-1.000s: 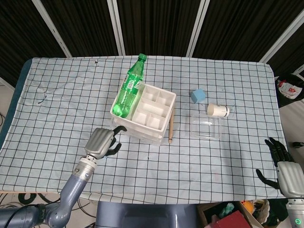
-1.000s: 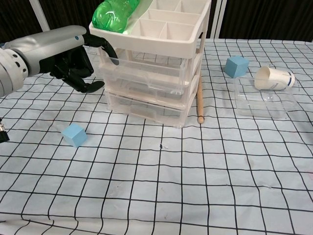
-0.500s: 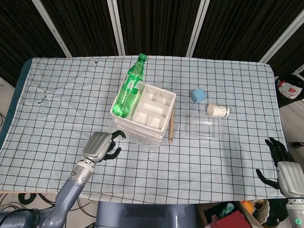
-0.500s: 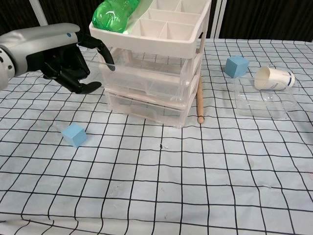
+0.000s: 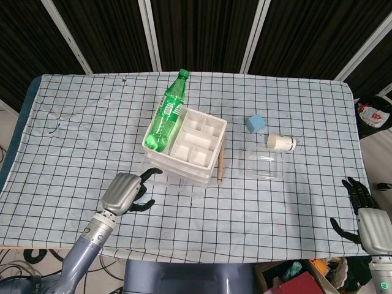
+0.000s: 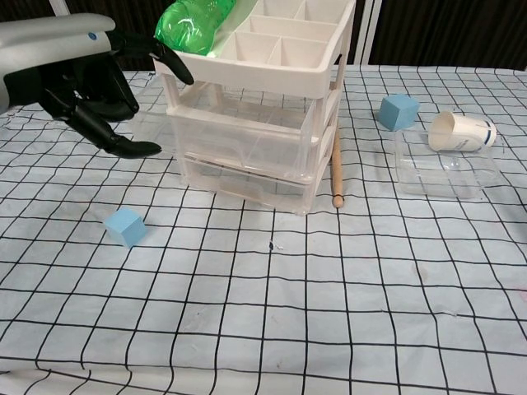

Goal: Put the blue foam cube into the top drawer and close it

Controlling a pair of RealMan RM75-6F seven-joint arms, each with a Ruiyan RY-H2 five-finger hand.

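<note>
A: Blue foam cube [image 5: 256,123], head view: it sits on the checked worktop [image 5: 73,135] right of the white drawer unit [image 5: 185,146], near a tipped paper cup [image 5: 281,143] and a clear tray [image 5: 265,164]. A green bottle [image 5: 166,111] lies on the unit's top.

B: And the hands?

A: Left hand [image 5: 124,192] is at the unit's front left, fingers hooked on the top drawer [image 5: 164,177], which stands partly out. Right hand [image 5: 361,211] hovers at the worktop's right edge, fingers spread, holding nothing.

B: Chest view?

A: A second blue cube [image 6: 125,226] lies in front of the unit, below the left hand [image 6: 86,78]. The first cube [image 6: 398,111] is to the right of a wooden stick [image 6: 336,169].

B: How would it handle?

A: Likely light and squashy; pinch two opposite flat faces, gently.
</note>
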